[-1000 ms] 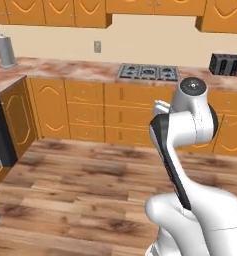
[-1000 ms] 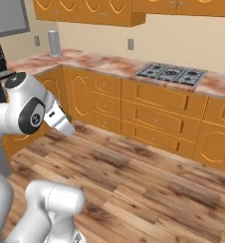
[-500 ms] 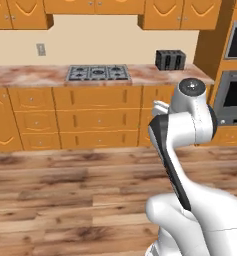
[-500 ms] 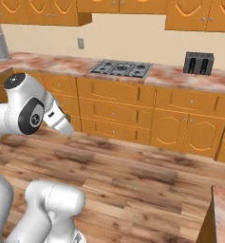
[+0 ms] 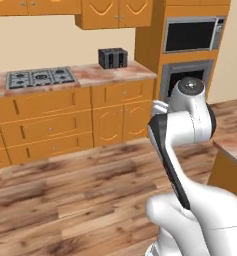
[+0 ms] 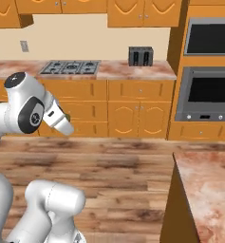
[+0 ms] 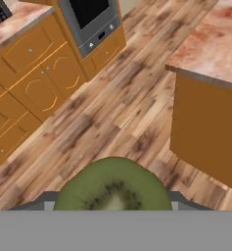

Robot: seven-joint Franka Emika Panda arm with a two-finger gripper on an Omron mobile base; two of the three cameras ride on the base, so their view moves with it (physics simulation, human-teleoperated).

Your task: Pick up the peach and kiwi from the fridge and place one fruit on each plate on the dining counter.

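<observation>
wood floor (image 7: 112, 112), dining counter (image 7: 210, 44); jaws clasping kiwi (image 7: 112, 188)

The wood floor (image 6: 118, 163) lay wide open in the middle. The wall cabinets (image 6: 133, 107) and oven (image 6: 206, 92) shut off the far side. The dining counter (image 6: 209, 182) stood in the way on the right, its top bare.

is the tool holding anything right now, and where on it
Yes, the kiwi. The tool is shut on its two opposite sides, with the fruit's end facing the hand camera.
</observation>
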